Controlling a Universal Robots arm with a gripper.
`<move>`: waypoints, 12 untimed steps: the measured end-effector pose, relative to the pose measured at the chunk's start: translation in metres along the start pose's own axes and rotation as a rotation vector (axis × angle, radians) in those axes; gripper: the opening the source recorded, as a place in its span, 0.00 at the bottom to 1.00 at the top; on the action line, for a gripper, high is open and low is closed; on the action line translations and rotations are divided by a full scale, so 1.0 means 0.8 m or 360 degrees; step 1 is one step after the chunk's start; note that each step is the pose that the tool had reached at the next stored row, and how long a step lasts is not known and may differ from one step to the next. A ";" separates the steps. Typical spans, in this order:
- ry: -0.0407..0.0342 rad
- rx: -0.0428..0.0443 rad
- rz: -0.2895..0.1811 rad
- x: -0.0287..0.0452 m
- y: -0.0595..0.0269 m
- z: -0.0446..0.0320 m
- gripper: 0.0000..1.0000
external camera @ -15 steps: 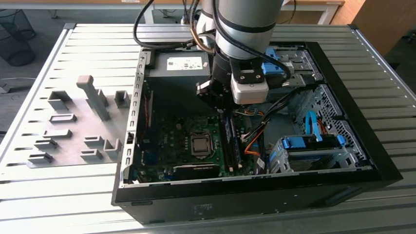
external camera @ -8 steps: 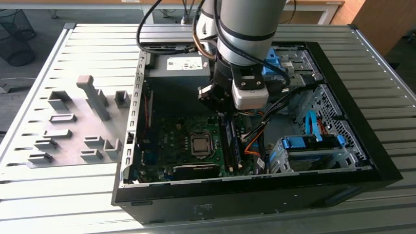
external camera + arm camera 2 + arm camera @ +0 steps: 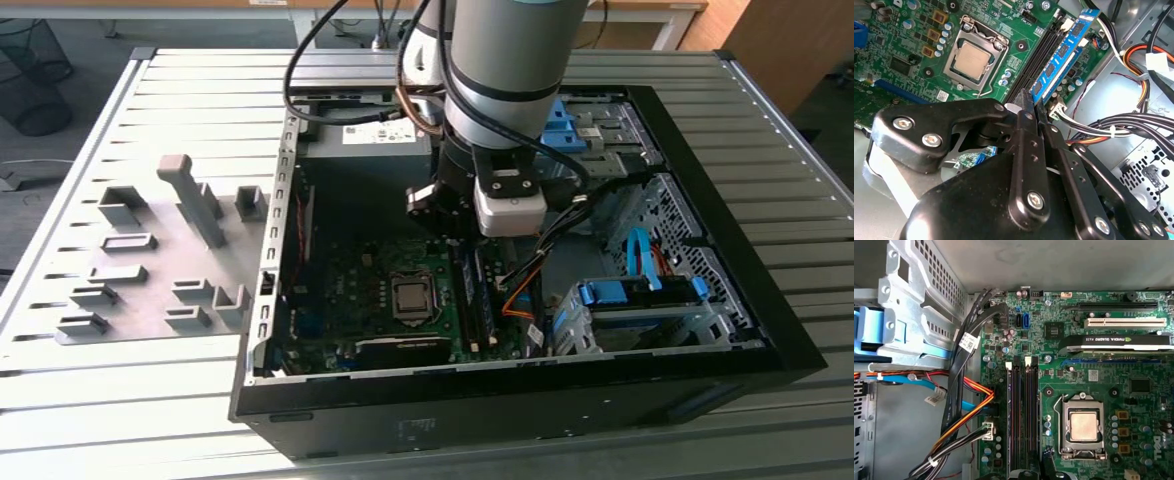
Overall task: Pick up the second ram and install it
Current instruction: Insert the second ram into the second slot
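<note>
Second wrist view: black metal fingers [image 3: 1024,130] are sitting drawn nearly together w/ the stick between them, tips gripping the near end of the second ram [image 3: 1060,52], centre-right of frame. Ram is standing on edge in the black slot row next to the CPU socket [image 3: 973,56], blue-faced w/ small black chips along it; it may be two sticks side by side, can't tell. Whether it's fully seated is also unclear. Exterior view is showing the same stick [image 3: 475,295] inside the open PC case [image 3: 721,350], lower centre, w/ the arm [image 3: 505,70] reaching down over it.

Handling, as a judgement: it's looking light, thin and stiff, a rigid board that won't flex much but is fragile at chips and contact edge. Best taken by the two flat faces near mid-length, or pressed on the bare top edge, never on the chips.

Motherboard [image 3: 914,30] is looking glossy green, studded w/ round capacitors; CPU lid is dull silver in a steel frame. Orange and black cables [image 3: 1134,55] are looping soft and rubbery at upper right. Grey ribbed desk [image 3: 147,330] is carrying grey plastic holder blocks [image 3: 134,240] left of the case
</note>
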State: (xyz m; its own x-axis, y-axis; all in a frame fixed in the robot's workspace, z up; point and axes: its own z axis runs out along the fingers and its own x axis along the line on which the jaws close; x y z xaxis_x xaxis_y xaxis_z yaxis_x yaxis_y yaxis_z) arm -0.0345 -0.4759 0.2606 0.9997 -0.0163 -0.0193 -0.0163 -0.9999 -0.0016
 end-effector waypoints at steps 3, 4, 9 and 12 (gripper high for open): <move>0.0000 0.0000 0.0000 0.0000 0.000 0.0005 0.14; 0.0000 0.0000 0.0000 0.0000 0.000 0.0008 0.14; 0.0000 0.0000 0.0000 0.0001 0.000 0.0030 0.14; 0.0000 0.0000 0.0000 0.0001 0.000 0.0033 0.14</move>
State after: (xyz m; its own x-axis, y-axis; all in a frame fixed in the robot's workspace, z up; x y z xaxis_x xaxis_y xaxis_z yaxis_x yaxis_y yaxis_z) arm -0.0344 -0.4759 0.2579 0.9997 -0.0163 -0.0193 -0.0163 -0.9999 -0.0018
